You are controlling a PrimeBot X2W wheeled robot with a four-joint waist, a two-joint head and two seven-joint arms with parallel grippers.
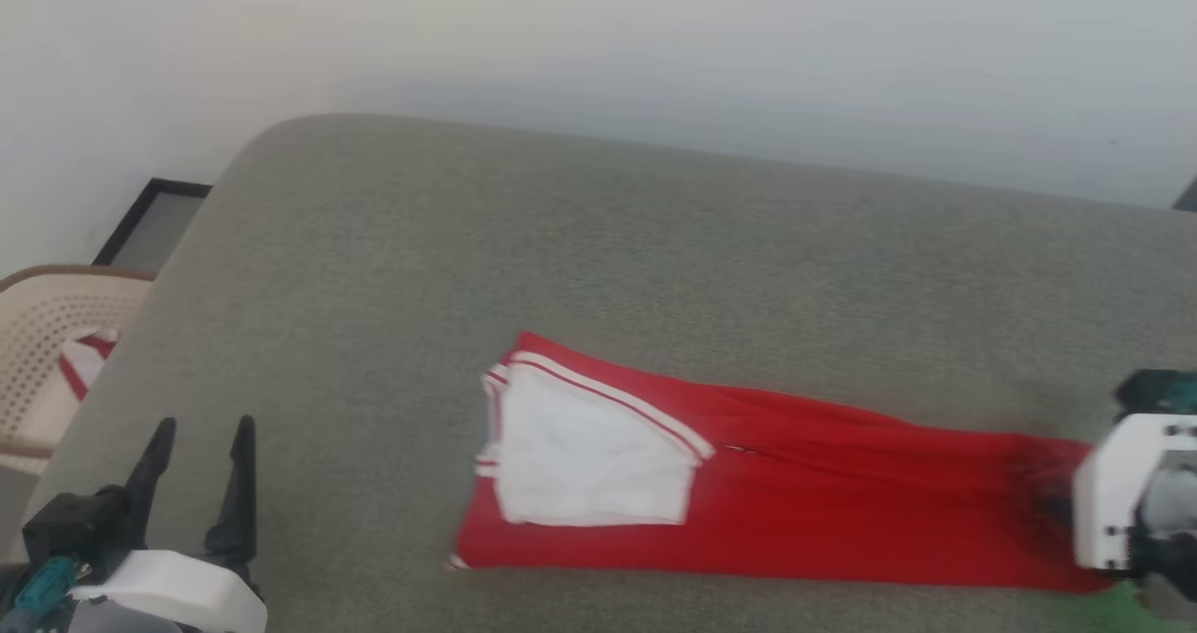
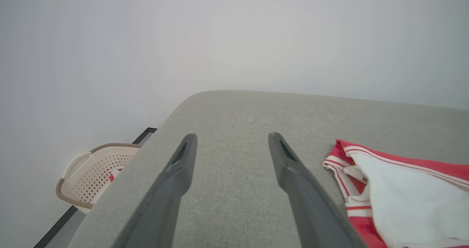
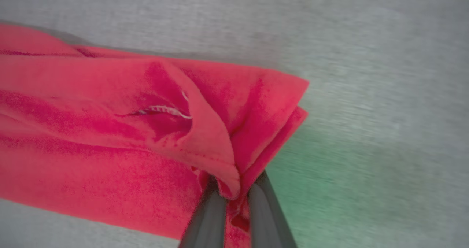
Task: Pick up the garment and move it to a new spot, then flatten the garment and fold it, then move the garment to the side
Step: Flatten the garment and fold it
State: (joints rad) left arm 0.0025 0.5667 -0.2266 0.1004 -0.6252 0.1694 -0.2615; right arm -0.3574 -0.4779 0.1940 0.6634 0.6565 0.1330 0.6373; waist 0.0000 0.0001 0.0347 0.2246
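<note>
Now | garment [image 1: 842,502]: red, white sleeve, drawn long | right fingers [image 3: 207,218] pinch end

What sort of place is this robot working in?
Likely a bedroom or home laundry corner: a grey fabric-covered surface against a plain wall, a perforated laundry basket beside it, a red garment laid out.

Grey fabric surface [image 1: 655,240], pale wall [image 1: 598,35]
</note>
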